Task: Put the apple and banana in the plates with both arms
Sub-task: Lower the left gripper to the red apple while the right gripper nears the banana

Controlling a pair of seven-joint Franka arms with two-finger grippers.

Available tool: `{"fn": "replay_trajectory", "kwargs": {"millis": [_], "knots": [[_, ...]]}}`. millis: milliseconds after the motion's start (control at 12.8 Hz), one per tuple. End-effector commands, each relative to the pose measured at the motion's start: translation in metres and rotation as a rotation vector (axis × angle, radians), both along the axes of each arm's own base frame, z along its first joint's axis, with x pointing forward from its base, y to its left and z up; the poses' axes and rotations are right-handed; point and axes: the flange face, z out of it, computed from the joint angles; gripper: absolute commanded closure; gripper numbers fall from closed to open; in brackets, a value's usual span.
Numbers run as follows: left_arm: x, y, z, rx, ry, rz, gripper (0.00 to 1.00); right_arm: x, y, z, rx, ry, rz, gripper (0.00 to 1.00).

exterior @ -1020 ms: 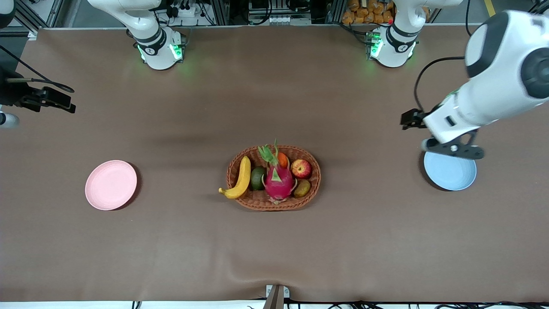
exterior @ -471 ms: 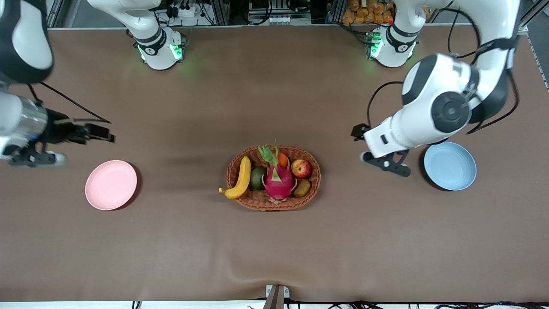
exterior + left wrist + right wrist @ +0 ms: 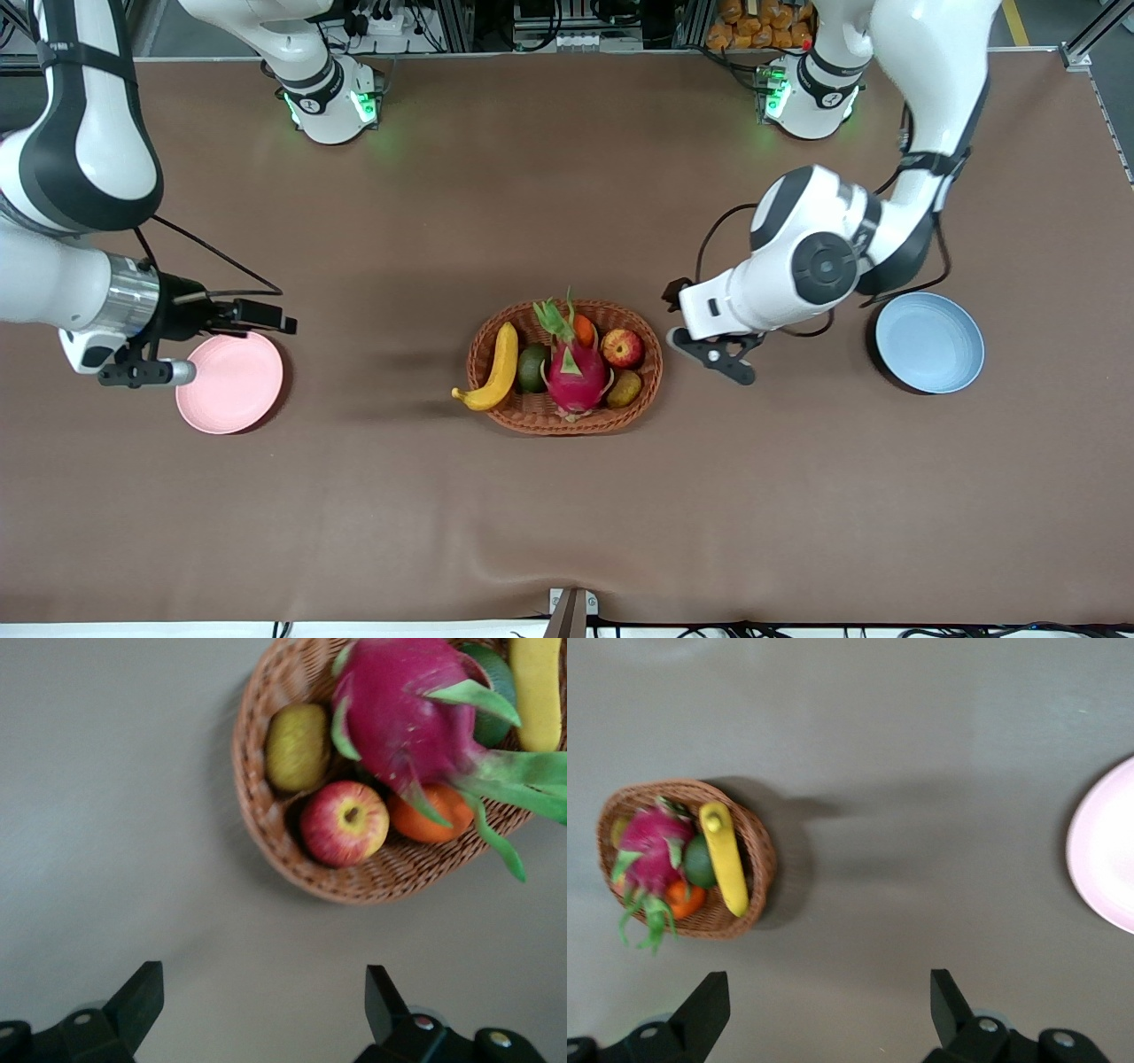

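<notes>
The red and yellow apple [image 3: 623, 348] [image 3: 344, 824] and the curved yellow banana [image 3: 496, 368] [image 3: 725, 858] lie in the wicker basket [image 3: 651, 383] at mid-table. A pink plate [image 3: 229, 382] [image 3: 1107, 850] sits toward the right arm's end and a blue plate [image 3: 928, 343] toward the left arm's end. My left gripper [image 3: 716, 354] [image 3: 264, 999] hangs open and empty over bare table between the basket and the blue plate. My right gripper [image 3: 137, 372] [image 3: 828, 992] hangs open and empty over the pink plate's outer edge.
The basket also holds a pink dragon fruit [image 3: 574, 372], a green fruit [image 3: 532, 368], a small orange fruit [image 3: 584, 330] and a brownish kiwi-like fruit [image 3: 625, 388]. Brown table cloth [image 3: 567, 514] spreads around it. The left arm's elbow [image 3: 819, 257] looms beside the blue plate.
Both arms swung in toward the basket. The left gripper went from over the blue plate to beside the basket. The right gripper came from the table's end to over the pink plate.
</notes>
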Motion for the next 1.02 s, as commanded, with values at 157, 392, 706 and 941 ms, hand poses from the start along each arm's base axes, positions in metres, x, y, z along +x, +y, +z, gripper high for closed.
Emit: {"fn": "replay_trajectory", "kwargs": {"millis": [157, 392, 706, 941], "knots": [[-0.002, -0.027, -0.043, -0.068, -0.012, -0.055, 0.00, 0.021, 0.046, -0.028, 0.040, -0.062, 0.007, 0.00], [-0.007, -0.035, -0.065, -0.084, -0.035, -0.064, 0.00, 0.030, 0.080, -0.046, 0.027, -0.127, 0.009, 0.00], [-0.002, -0.039, -0.092, -0.113, -0.065, -0.081, 0.00, 0.041, 0.117, -0.088, 0.003, -0.200, -0.004, 0.00], [-0.005, -0.050, -0.090, -0.147, -0.064, -0.082, 0.00, 0.040, 0.143, -0.106, -0.006, -0.235, 0.004, 0.00]]}}
